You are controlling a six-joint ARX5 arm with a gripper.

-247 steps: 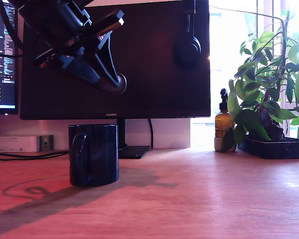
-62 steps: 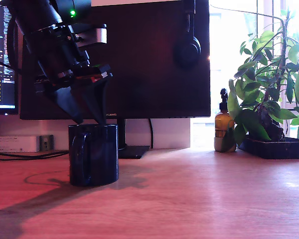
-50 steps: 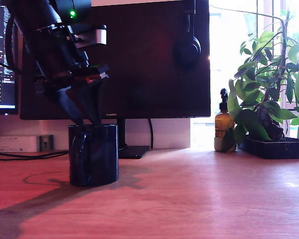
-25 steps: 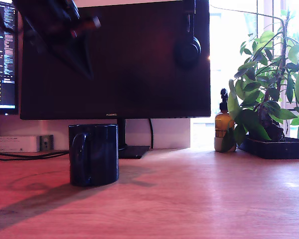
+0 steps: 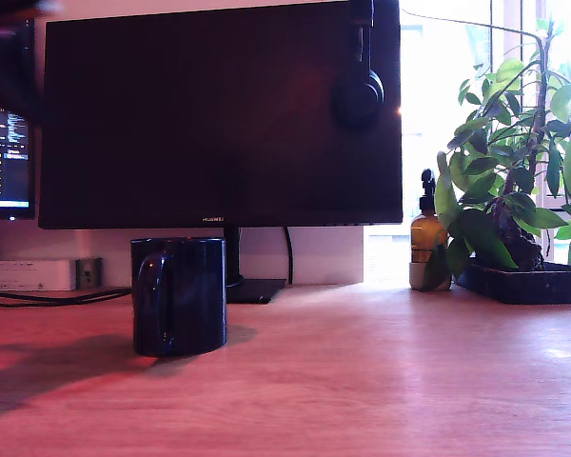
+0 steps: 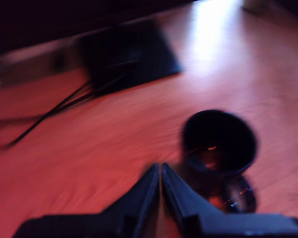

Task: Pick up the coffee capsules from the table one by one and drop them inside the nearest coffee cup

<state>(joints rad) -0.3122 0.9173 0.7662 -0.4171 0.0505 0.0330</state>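
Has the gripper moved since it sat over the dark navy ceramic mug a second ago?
Yes. In the exterior view it has risen away from the dark navy ceramic mug, past the black monitor, to the left edge of the frame; the wrist view shows the gripper shut above the mug.

table (image 5: 381, 381) is light wood, fine grain, smooth satin finish; coffee cup (image 5: 179, 296) glossy dark-blue ceramic with sharp highlights; monitor (image 5: 219, 114) screen dark and semi-matt; pump bottle (image 5: 425, 249) translucent amber, shiny; gripper (image 6: 160, 171) fingers look matt dark plastic.
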